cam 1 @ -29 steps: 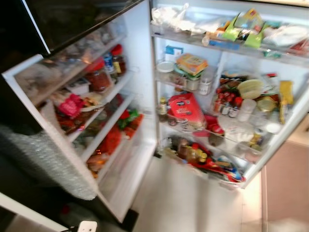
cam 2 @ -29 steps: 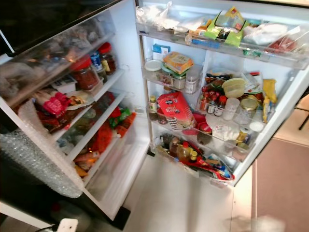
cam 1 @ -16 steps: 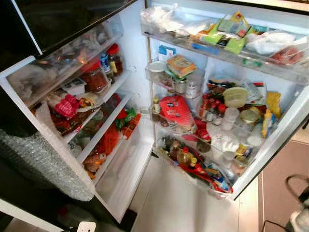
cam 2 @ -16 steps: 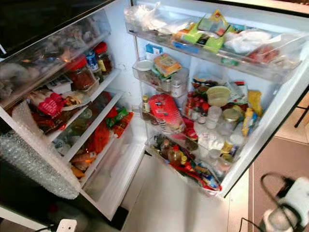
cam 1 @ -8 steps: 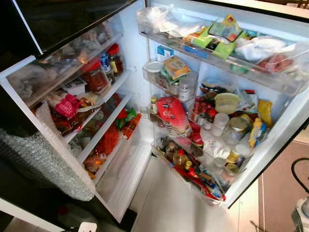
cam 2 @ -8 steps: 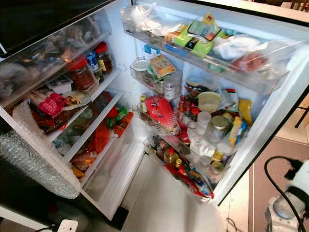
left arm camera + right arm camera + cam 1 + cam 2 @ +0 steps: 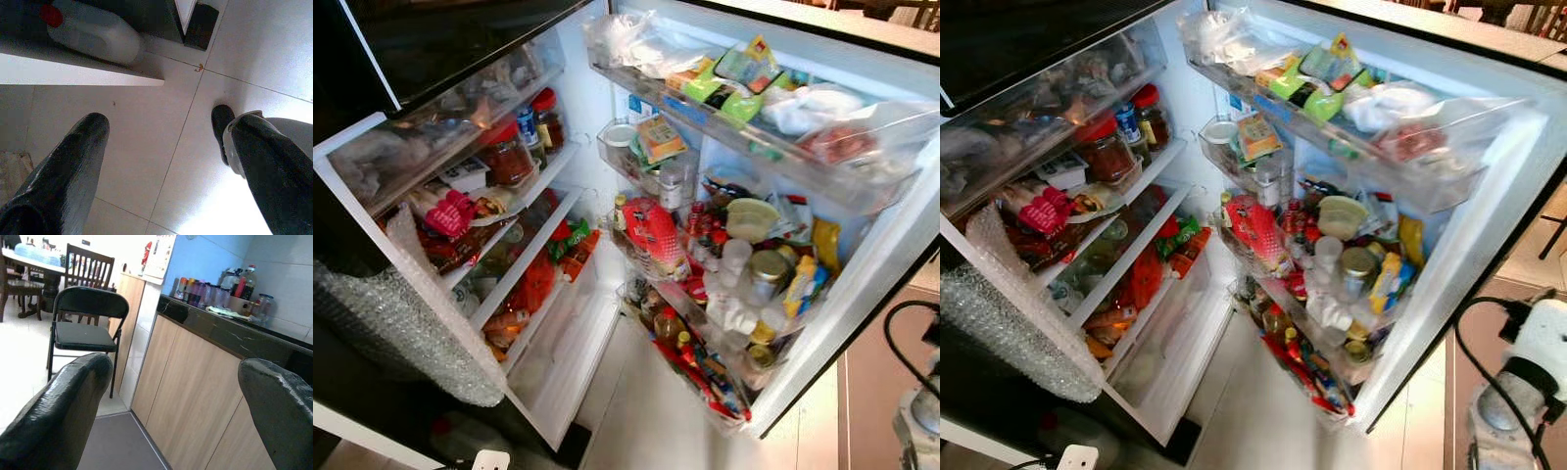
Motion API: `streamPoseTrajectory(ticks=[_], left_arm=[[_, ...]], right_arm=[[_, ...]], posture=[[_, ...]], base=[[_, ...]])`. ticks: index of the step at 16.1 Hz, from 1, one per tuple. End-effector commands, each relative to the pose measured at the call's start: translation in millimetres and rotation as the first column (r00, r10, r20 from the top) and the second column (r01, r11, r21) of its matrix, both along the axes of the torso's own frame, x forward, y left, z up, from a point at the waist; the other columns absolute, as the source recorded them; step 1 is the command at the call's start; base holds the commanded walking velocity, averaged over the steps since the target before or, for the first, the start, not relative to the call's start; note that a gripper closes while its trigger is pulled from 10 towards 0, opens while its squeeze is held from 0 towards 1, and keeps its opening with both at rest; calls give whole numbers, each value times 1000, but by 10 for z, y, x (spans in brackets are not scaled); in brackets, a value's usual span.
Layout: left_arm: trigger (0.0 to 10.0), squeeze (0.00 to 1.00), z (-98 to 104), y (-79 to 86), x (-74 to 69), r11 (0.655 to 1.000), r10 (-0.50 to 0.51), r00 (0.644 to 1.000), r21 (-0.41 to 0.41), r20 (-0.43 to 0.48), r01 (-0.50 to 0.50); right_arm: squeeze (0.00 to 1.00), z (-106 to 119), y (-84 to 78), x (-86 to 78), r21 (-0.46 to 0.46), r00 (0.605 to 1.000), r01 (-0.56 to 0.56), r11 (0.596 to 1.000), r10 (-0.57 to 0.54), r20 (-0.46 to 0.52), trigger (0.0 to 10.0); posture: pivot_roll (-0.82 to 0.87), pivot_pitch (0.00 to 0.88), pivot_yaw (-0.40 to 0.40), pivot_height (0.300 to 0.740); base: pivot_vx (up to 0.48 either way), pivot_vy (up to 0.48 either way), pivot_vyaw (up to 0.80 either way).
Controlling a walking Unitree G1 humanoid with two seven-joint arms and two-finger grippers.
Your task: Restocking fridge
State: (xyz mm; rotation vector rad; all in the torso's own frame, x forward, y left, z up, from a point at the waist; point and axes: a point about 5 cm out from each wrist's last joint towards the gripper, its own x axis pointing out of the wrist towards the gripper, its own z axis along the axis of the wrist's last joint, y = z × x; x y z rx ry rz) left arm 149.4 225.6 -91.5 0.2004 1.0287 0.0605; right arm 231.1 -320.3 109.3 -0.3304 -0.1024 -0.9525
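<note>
- Fridge point(image 7: 597, 147) stands open before the robot, its cabinet on the left and its door point(image 7: 862, 284) swung out to the right; both are packed almost full, and the step in hand looks like swinging the door shut with the right arm.
- Cabinet shelves point(image 7: 524, 264) hold jars and packets on the upper levels, while the lowest white drawer point(image 7: 570, 362) looks the barest, and is probably the easiest place to load.
- Door bins point(image 7: 700, 294) are crammed with bottles, tubs and a red bag point(image 7: 654, 230); pushing more in there risks tipping something off the edge, so the robot should favour the cabinet side.
- Bubble wrap point(image 7: 396, 333) hangs over the near left corner of the cabinet and could snag an arm reaching in low.
- Floor point(image 7: 161, 147) under the left arm is pale tile, with a white plastic jug with a red cap point(image 7: 93, 32) lying close to the fridge's foot; it may be an item to stock, though that cannot be told.
- Left pincer point(image 7: 164, 147) hangs idle, pointing at the floor, spread wide and holding nothing.
- Right pincer point(image 7: 176, 391) is also wide and empty, facing away toward wooden cabinets under a dark tabletop point(image 7: 230, 333) and a black folding chair point(image 7: 85, 328).
- Neither arm carries stock, and closing the door further comes first.
</note>
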Motion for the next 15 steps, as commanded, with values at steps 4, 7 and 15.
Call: streamPoseTrajectory(ticks=[4, 7, 15], left_arm=[[10000, 0, 6, 41, -5, 1000, 0, 1000, 6, -6, 0], [10000, 0, 10, 45, 3, 1000, -2, 1000, 8, -7, 2], [10000, 0, 14, 39, 19, 1000, -7, 1000, 9, -6, 7]], right_arm=[[0, -14, 86, 6, 14, 998, -53, 998, 53, -33, 10000], [0, -32, 239, 112, 14, 976, -201, 979, 202, -81, 10000], [0, -10, 465, 137, 64, 891, -452, 890, 454, -14, 10000]], posture=[[-35, 0, 51, 740], [-40, 1, 55, 740], [-41, 0, 51, 740]], base=[[0, 0, 0], [0, 0, 0], [0, 0, 0]])
